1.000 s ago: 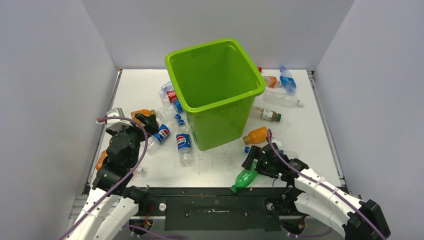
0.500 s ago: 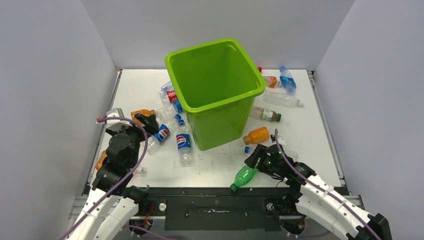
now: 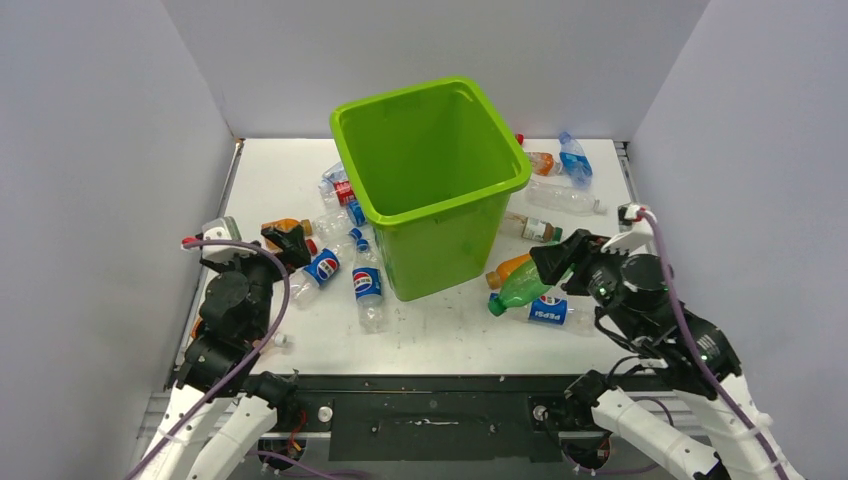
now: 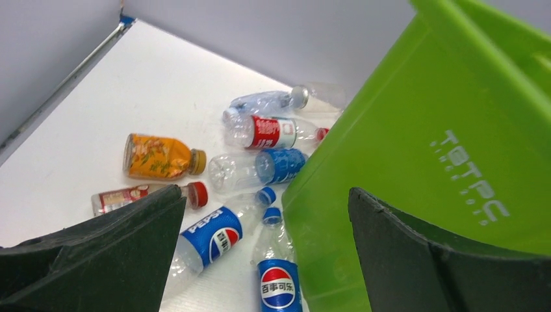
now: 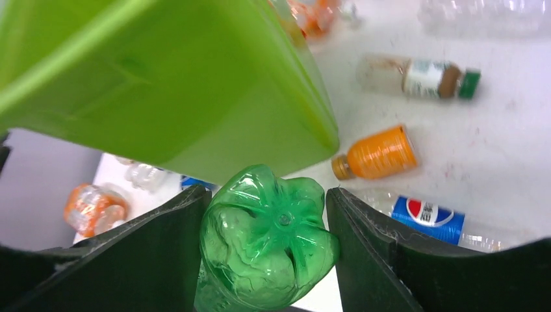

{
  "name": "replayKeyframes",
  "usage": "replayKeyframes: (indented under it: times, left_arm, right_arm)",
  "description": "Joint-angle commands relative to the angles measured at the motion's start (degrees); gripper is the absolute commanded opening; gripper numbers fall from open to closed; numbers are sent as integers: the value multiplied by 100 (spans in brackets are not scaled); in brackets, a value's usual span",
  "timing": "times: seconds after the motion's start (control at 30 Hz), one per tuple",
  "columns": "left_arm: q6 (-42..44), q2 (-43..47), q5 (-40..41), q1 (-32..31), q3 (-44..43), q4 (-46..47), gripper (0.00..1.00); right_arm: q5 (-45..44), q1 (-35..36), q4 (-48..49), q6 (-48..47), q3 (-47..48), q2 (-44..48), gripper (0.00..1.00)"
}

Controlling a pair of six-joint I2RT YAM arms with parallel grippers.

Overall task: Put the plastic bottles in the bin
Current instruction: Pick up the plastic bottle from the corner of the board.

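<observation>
Top view: right tool [image 3: 548, 265] has the green bottle [image 3: 520, 288] pinched by its base, cap hanging down-left, bin [image 3: 437, 250] just left of it (rim higher up). Right wrist: same grip, bin wall fills upper left. Left wrist: left tool [image 4: 264, 201] wide open, empty, over loose bottles [image 4: 214, 237].

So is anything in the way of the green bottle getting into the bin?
Only the wall of the bin: the right gripper holds the green bottle beside it, seemingly below the rim. The open top looks unblocked.
</observation>
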State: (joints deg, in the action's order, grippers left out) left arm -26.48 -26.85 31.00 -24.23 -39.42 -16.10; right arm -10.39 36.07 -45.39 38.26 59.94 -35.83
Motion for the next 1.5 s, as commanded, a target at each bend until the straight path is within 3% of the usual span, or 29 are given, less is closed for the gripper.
replayKeyframes:
  times: [0.0, 0.13, 0.3, 0.47, 0.57, 0.67, 0.83, 0.93, 1.1, 1.33, 1.47]
  left_arm:
    - [398, 126, -548, -3, -863, 348, 96]
    - [467, 226, -1854, -3, -1586, 301, 96]
    - [-99, -70, -4541, -3, -2190, 837, 96]
    - [-1419, -1298, -7166, -14, -2788, 1600, 96]
    - [-1797, -1913, -7816, -112, -3136, 1789, 96]
    - [-1274, -2125, -7549, -574, -3404, 1294, 96]
    - [-60, -2333, -6427, -1954, -3732, 102, 96]
    - [234, -2474, -5871, -2522, -3722, -90, 96]
    - [34, -2344, -5443, -2955, -3225, 867, 96]
    - [-798, -1757, -4360, -2989, -1810, 3487, 96]
    - [-737, -1890, -4001, -3146, -1663, 3881, 100]
  right_arm:
    - [740, 27, -50, -865, 881, -15, 5]
    - [2283, 24, 705, -1092, 1016, 22, 5]
    - [3982, 23, 2281, -756, 598, 2, 5]
    - [4858, 30, 3990, -94, 363, -229, 5]
    - [4916, 23, 4832, 274, 324, -458, 5]
    - [4824, 25, 5369, 539, 290, -607, 5]
    - [4341, 26, 6467, 689, -50, -510, 5]
    - [3852, 31, 6993, 694, -221, -431, 5]
    - [3289, 32, 7880, 1003, -715, -356, 5]
    - [2237, 34, 8935, 1596, -1564, -105, 5]
    - [1990, 33, 9251, 1926, -1731, -224, 5]
